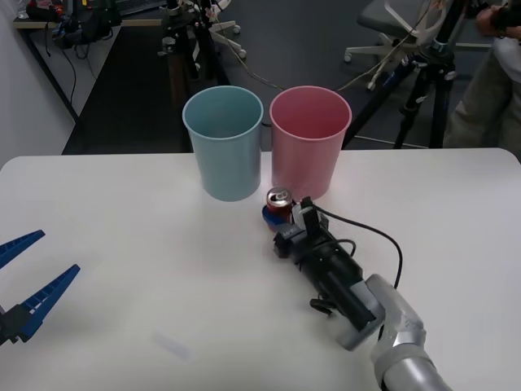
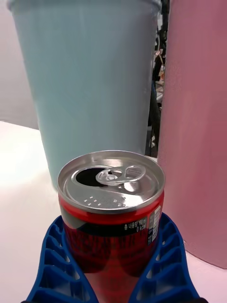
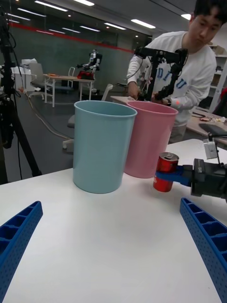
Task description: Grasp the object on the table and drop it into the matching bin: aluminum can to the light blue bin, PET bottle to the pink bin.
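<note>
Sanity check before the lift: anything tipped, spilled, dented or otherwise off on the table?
Nothing stands out. The red can stands upright on the table, already opened, no spill or dent visible, with the right gripper fingers on either side. The light blue bin and pink bin stand upright. The left gripper waits open.

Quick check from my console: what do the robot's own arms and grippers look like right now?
Right gripper: blue ribbed fingers on a black boxy wrist unit with a looping black cable, then a silver-grey rounded arm link. Left gripper: two long blue fingers with lattice ribbing, tapering to tips, on a dark base.
</note>
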You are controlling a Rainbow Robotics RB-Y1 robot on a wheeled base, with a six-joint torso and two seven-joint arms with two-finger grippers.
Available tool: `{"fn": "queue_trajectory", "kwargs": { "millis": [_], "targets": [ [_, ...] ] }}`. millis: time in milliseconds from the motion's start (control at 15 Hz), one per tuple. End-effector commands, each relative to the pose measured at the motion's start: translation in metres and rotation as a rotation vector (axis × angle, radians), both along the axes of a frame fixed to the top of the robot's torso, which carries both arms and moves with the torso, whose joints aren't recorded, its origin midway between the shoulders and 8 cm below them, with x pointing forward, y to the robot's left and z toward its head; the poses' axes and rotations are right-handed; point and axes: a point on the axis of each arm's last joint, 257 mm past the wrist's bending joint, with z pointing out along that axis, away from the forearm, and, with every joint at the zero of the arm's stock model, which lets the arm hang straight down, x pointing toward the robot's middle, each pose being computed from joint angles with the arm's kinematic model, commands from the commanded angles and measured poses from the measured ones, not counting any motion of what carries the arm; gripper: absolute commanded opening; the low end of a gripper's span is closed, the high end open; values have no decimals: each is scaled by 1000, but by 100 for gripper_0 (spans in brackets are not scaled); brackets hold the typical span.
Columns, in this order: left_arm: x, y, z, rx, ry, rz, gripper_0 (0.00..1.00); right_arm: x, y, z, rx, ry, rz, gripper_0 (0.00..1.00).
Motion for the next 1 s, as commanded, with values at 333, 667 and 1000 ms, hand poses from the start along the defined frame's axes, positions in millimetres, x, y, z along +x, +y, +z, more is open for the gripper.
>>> {"fn": "queue_trajectory", "kwargs": {
  "millis": [333,667,1000],
  "targets": [
    [0,0,0,0,0,0,100,-39,-24,52,1,-73,-37,0],
    [0,0,0,0,0,0,100,-75,-11,123,54,-124,-14,0],
    [0,0,0,0,0,0,100,-97,-6,196,59,-221,-39,0]
  ]
}}
